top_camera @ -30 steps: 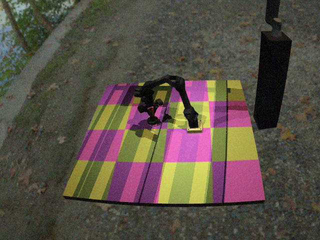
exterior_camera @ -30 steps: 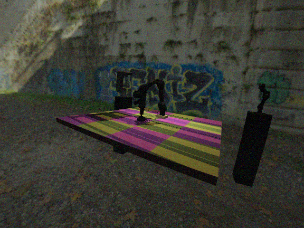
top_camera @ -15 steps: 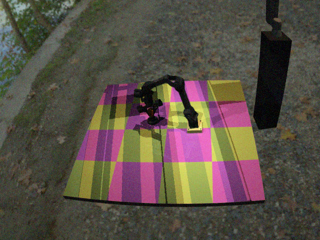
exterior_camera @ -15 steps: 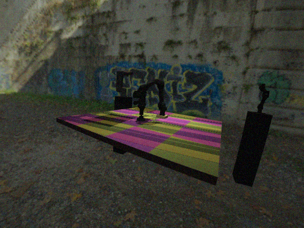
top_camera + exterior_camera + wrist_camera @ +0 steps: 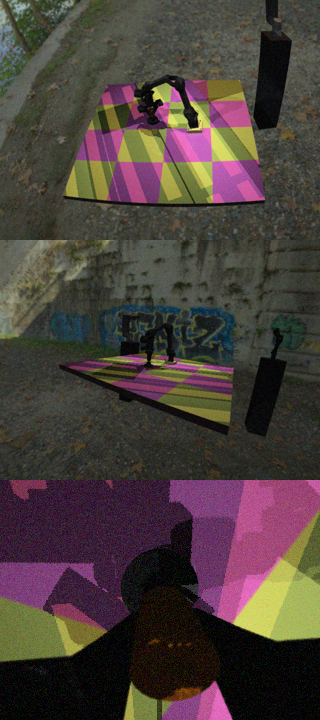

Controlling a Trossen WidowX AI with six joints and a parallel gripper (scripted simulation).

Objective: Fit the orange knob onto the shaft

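The orange knob looks mostly dark brown in shadow, with small orange patches in the wrist view. My gripper is shut on it, with one black finger on each side. The dark round pedestal stands on the table just below the knob. In the wrist view the knob's far, narrower end overlaps the pedestal. The shaft and the knob's hole are hidden. I cannot tell whether the knob is on the shaft or just above it.
The arm's pale base plate is to the right of the pedestal in the top and exterior views. The checkered table carries striped shadows. A tall black block stands beyond the table's edge.
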